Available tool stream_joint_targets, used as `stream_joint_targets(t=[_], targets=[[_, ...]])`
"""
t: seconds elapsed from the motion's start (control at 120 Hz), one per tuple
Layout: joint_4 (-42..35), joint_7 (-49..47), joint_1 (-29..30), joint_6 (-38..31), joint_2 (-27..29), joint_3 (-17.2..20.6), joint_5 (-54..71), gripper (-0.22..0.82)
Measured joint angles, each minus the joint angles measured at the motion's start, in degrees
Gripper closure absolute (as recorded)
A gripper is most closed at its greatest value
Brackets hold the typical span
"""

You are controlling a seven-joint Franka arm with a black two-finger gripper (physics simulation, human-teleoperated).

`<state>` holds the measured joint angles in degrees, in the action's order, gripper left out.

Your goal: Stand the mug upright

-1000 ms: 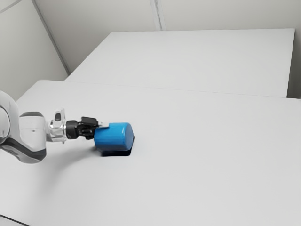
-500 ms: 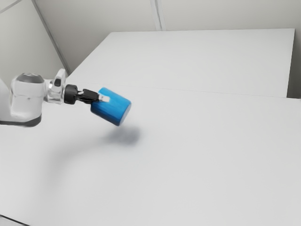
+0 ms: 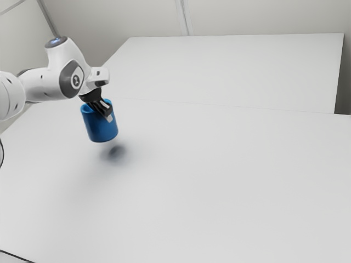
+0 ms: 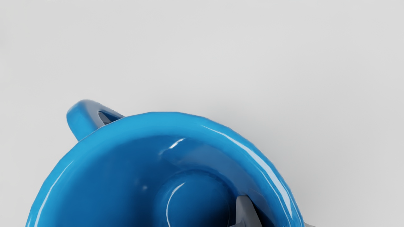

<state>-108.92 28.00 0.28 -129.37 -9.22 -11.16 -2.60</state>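
- One white arm (image 3: 66,74) arches over, one black two-finger gripper (image 3: 107,115) angling toward the exterior view's five o'clock!
- It's pinching one glossy blue cylindrical mug (image 3: 100,129), aloft, slightly tilted, at nine o'clock!

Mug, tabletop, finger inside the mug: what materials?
Mug: probably glazed ceramic, glossy; sharp white highlights along the rim, though shiny plastic would look alike.
Tabletop: matte white, maybe laminate or painted board; soft shadow, no glints.
Finger: dull dark grey, no bright glint; metal or plastic, can't tell.
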Motion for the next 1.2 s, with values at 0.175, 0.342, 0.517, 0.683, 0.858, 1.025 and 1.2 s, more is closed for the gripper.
stream_joint_targets(t=[0.175,0.342,0.517,0.683,0.858,1.025,1.2], targets=[[-3.48,-12.35,-0.47,-5.41,-0.42,0.79,2.35,0.78],[-5.08,-21.87,-0.58,-8.03,-0.71,1.80,2.75,0.78],[-5.36,-29.47,-0.54,-9.83,-2.24,1.84,2.94,0.78],[-5.59,-34.57,-0.51,-10.48,-3.41,1.89,2.40,0.68],[-5.80,-37.10,-0.46,-10.63,-3.47,1.93,0.61,0.34],[-5.70,-38.87,-0.47,-10.50,-2.61,1.94,0.02,0.15],[6.06,-39.61,-0.20,5.05,5.59,2.32,0.29,0.07]])
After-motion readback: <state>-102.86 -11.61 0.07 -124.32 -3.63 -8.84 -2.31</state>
